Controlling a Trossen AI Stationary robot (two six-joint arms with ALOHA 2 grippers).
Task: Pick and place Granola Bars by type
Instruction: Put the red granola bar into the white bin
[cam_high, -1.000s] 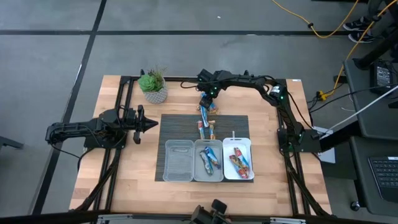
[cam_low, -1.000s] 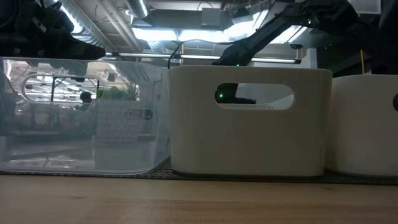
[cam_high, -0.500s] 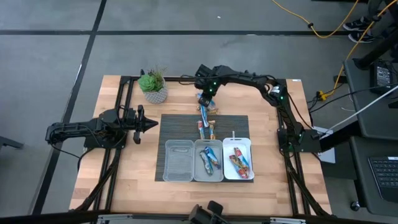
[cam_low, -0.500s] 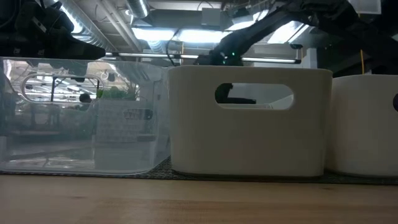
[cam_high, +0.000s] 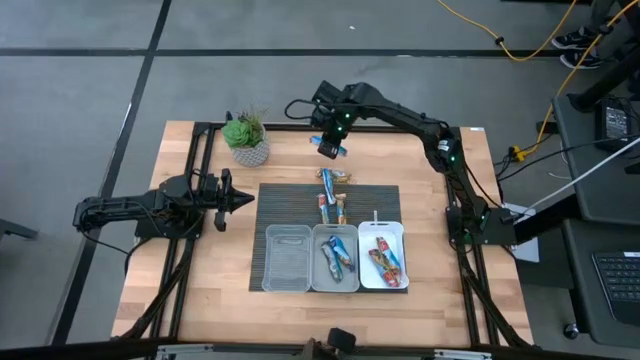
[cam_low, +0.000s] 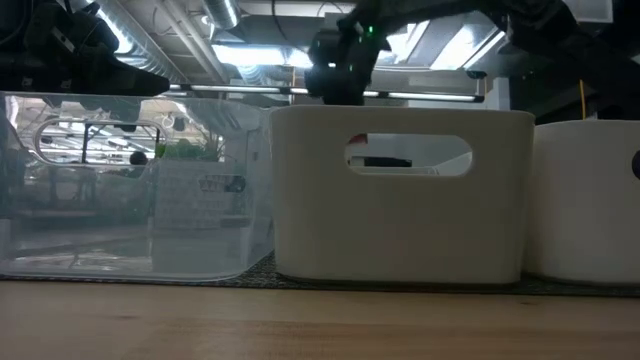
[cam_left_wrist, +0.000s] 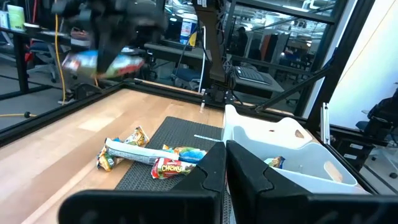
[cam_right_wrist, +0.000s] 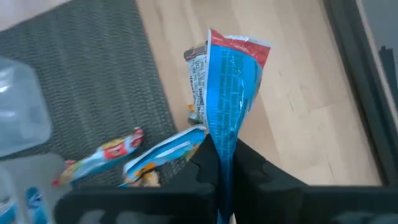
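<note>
My right gripper (cam_high: 330, 146) is up over the table's far side, shut on a blue granola bar (cam_right_wrist: 230, 93) with a red end. Under it, a few more bars lie at the grey mat's far edge: one silvery (cam_right_wrist: 198, 78), one red-orange (cam_right_wrist: 102, 155) and one blue-white (cam_right_wrist: 163, 151); in the high view they cluster around (cam_high: 333, 192). The middle tray (cam_high: 335, 278) holds blue bars and the right tray (cam_high: 400, 255) red-orange ones. My left gripper (cam_high: 243, 200) waits shut at the mat's left side. My right gripper pinches the blue bar near its middle between its two fingers, coming from above and pointing down. The bar is lifted clear of the table and lies crosswise between the fingers, roughly level.
A clear tray (cam_high: 287, 258) stands on the mat left of the other two. A potted plant (cam_high: 246, 138) sits near the table's far left corner. Bare wood lies on both sides of the mat (cam_high: 285, 200).
My right gripper has risen from the bars at the mat's far edge and drifted slightly toward the far edge, carrying the blue bar up clear of the table. The other bars have stayed in place.
</note>
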